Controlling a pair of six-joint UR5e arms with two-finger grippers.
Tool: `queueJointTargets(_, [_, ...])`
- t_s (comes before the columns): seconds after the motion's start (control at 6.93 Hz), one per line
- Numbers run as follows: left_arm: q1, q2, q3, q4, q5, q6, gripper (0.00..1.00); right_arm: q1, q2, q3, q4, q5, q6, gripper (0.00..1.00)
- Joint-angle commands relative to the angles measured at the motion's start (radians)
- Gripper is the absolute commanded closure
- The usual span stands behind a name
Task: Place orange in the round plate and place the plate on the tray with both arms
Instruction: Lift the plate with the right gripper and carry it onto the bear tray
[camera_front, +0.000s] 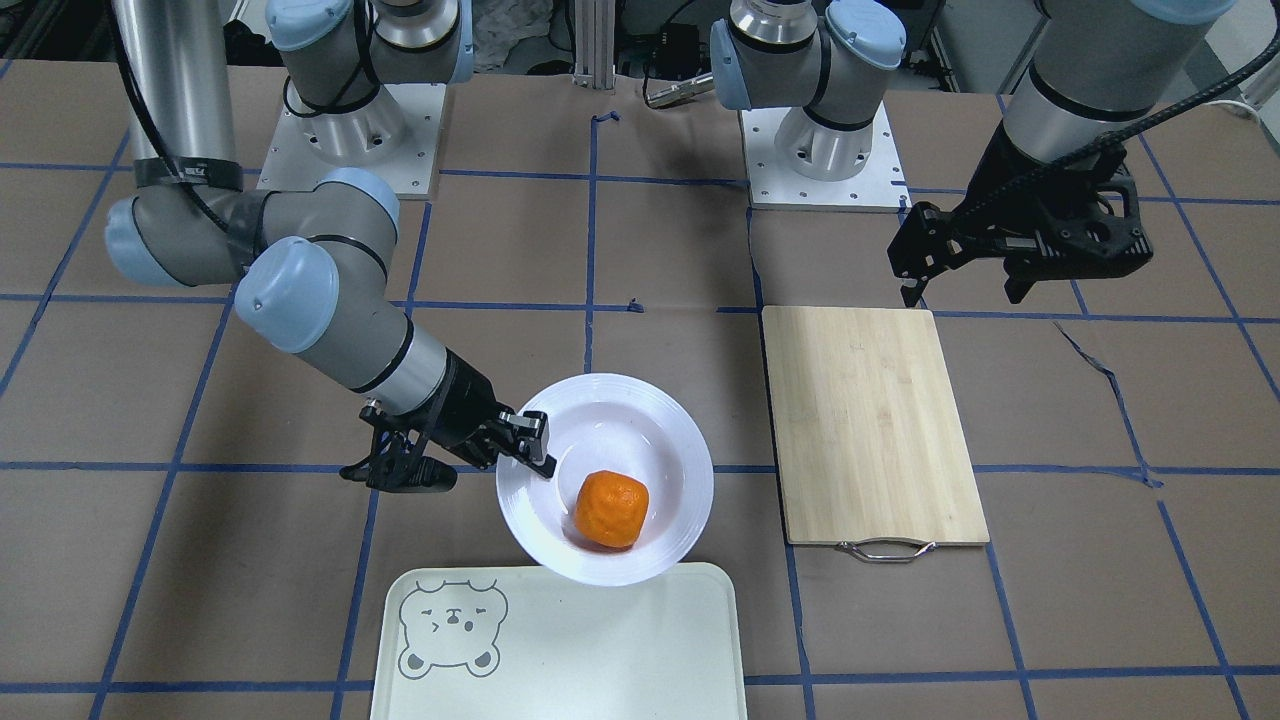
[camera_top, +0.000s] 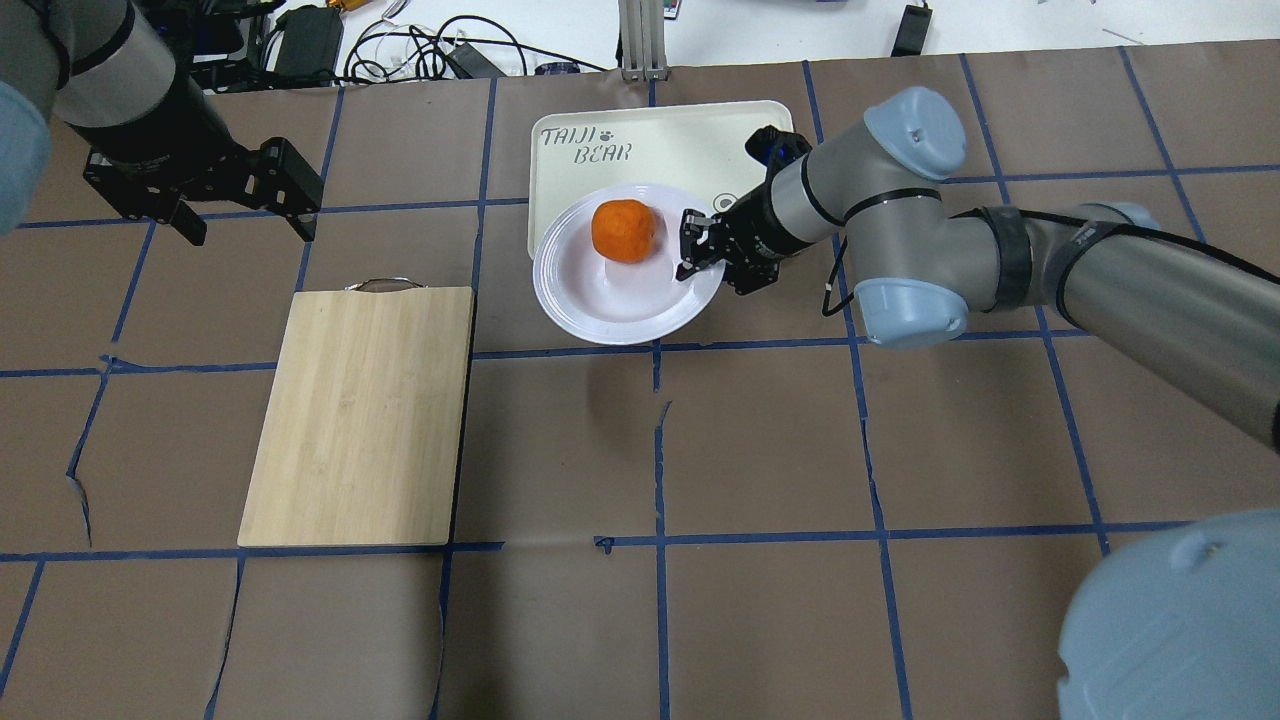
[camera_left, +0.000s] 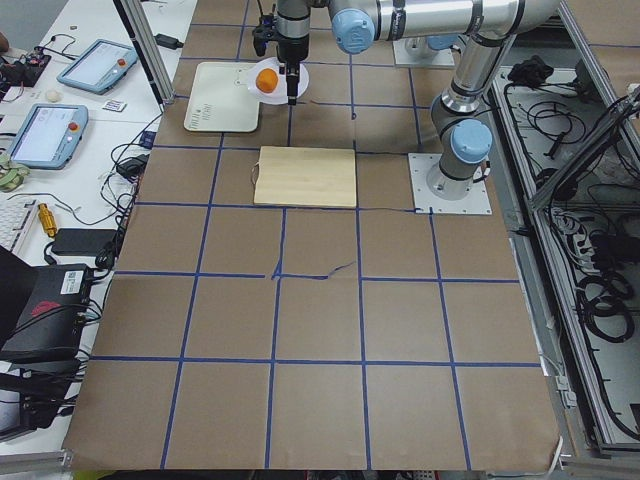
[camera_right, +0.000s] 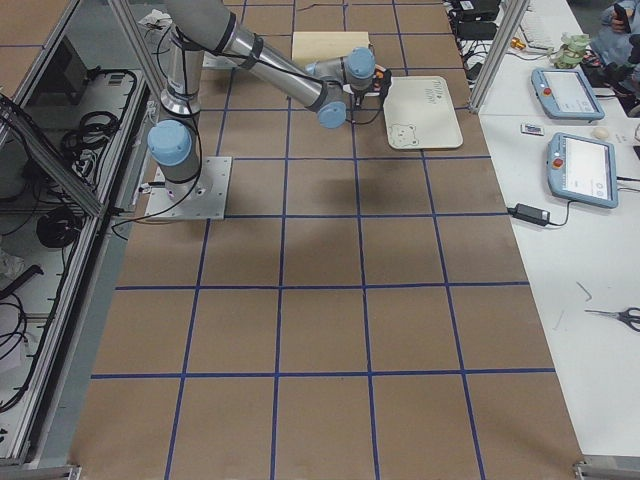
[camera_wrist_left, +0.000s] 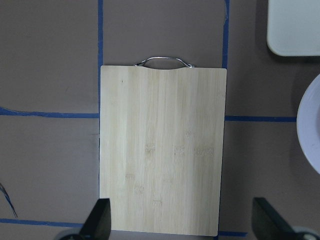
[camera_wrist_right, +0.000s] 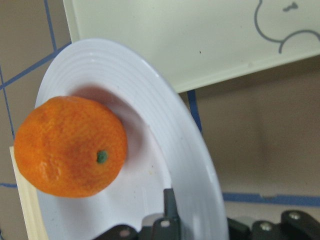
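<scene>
The orange (camera_front: 611, 510) (camera_top: 624, 231) (camera_wrist_right: 70, 152) lies in the sunken centre of the white round plate (camera_front: 660, 430) (camera_top: 600, 310) (camera_wrist_right: 165, 125). My right gripper (camera_front: 535, 445) (camera_top: 693, 245) is shut on the plate's rim, one finger on top inside the rim. The plate's edge overlaps the nearest edge of the pale tray (camera_front: 600, 650) (camera_top: 680, 140) (camera_wrist_right: 175, 40) with the bear face. My left gripper (camera_front: 962, 285) (camera_top: 248, 225) (camera_wrist_left: 182, 222) hangs open and holds nothing, above the table at one end of the bamboo board, well away from the plate.
A bamboo board (camera_front: 870, 420) (camera_top: 365, 410) (camera_wrist_left: 162, 150) with a metal handle lies flat beside the plate, under my left gripper's view. Brown paper with blue tape lines covers the table. Tablets and cables sit on a side bench beyond the tray.
</scene>
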Motion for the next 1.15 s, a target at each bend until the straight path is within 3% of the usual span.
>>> queueJointTargets(0.0, [-0.001, -0.002, 0.000, 0.000, -0.001, -0.001, 0.00, -0.004, 0.176, -0.286, 0.073, -0.050, 0.011, 0.92])
queueJointTargets(0.29, [0.000, -0.002, -0.001, 0.000, 0.000, -0.001, 0.00, -0.005, 0.333, -0.430, 0.073, -0.051, 0.029, 0.92])
queueJointTargets(0.72, [-0.001, -0.002, 0.000, 0.000, -0.001, 0.000, 0.00, -0.021, 0.372, -0.433, 0.066, -0.054, 0.041, 0.92])
queueJointTargets(0.87, [-0.001, -0.002, 0.000, 0.000, -0.001, -0.001, 0.00, -0.030, 0.374, -0.432, 0.066, -0.059, 0.041, 0.82])
queueJointTargets(1.01, [0.000, -0.002, -0.001, 0.000, -0.001, -0.001, 0.00, -0.048, 0.371, -0.430, 0.067, -0.092, 0.092, 0.43])
